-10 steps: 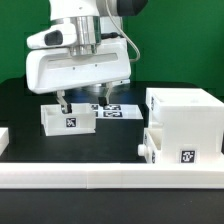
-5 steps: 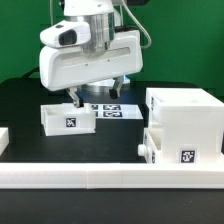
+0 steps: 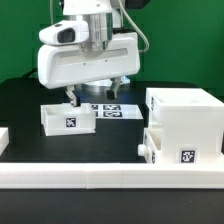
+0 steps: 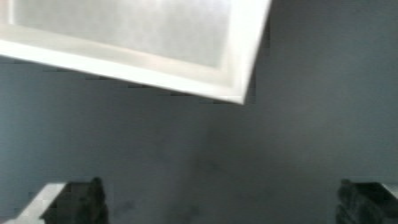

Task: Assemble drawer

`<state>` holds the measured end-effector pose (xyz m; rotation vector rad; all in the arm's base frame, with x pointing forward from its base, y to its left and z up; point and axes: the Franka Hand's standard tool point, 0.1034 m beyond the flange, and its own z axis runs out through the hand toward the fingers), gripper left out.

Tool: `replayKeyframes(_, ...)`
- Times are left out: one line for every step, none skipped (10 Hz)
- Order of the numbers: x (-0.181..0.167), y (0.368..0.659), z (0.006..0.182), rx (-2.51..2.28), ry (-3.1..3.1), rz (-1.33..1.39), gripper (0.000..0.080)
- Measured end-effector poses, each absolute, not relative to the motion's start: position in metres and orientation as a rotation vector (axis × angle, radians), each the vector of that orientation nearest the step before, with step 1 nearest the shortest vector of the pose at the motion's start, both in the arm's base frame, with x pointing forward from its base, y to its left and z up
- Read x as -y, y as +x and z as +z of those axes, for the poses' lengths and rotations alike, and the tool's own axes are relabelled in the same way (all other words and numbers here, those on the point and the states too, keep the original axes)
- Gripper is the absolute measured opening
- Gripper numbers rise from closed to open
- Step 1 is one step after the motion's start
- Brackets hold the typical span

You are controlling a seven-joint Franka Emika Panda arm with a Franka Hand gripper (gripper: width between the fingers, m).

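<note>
A small white open-top tray [image 3: 68,117] with a square tag sits on the black table at the exterior view's left; its corner shows in the wrist view [image 4: 143,40]. The large white case [image 3: 185,112] stands at the right. A second small tray [image 3: 180,147] with a tag sits low at the case's front; I cannot tell whether it is inside. My gripper [image 3: 97,94] hangs open and empty just above the table, beside the left tray and over bare black table. In the wrist view my gripper [image 4: 222,205] has only dark table between its fingertips [image 4: 71,203].
The marker board [image 3: 110,111] lies flat behind the left tray. A long low white rail [image 3: 100,176] runs along the front edge. Another white piece [image 3: 3,136] shows at the far left edge.
The gripper has moved from over the left tray toward the exterior view's right and slightly up, and is still moving. The trays and case have not moved.
</note>
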<state>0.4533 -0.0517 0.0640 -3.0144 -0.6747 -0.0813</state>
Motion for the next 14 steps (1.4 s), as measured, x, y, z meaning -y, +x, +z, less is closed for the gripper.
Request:
replayKeyframes(0.060,0.441,0.057,0.658,-3.028,-0.104,0.0649)
replayKeyframes(0.066,0.430,0.051,0.641,-3.035,-0.102,0.0649)
replayKeyframes(0.067,0.428,0.049,0.634,-3.034,-0.091,0.0649)
replayKeyframes(0.067,0.429,0.050,0.636,-3.034,-0.094,0.0649)
replayKeyframes(0.067,0.429,0.049,0.636,-3.033,-0.093,0.0649)
replayKeyframes(0.067,0.429,0.049,0.636,-3.033,-0.092,0.0649)
replayKeyframes(0.067,0.428,0.049,0.636,-3.033,-0.091,0.0649)
replayKeyframes(0.067,0.426,0.047,0.624,-3.036,-0.097,0.0649)
replayKeyframes(0.065,0.417,0.042,0.605,-3.038,-0.092,0.0649)
replayKeyframes(0.061,0.410,0.038,0.579,-3.040,-0.088,0.0649)
replayKeyframes(0.056,0.404,0.035,0.559,-3.040,-0.074,0.0649)
replayKeyframes(0.053,0.398,0.030,0.542,-3.036,-0.060,0.0649)
replayKeyframes(0.052,0.393,0.023,0.529,-3.031,-0.049,0.0649)
replayKeyframes(0.050,0.391,0.018,0.532,-3.031,-0.062,0.0649)
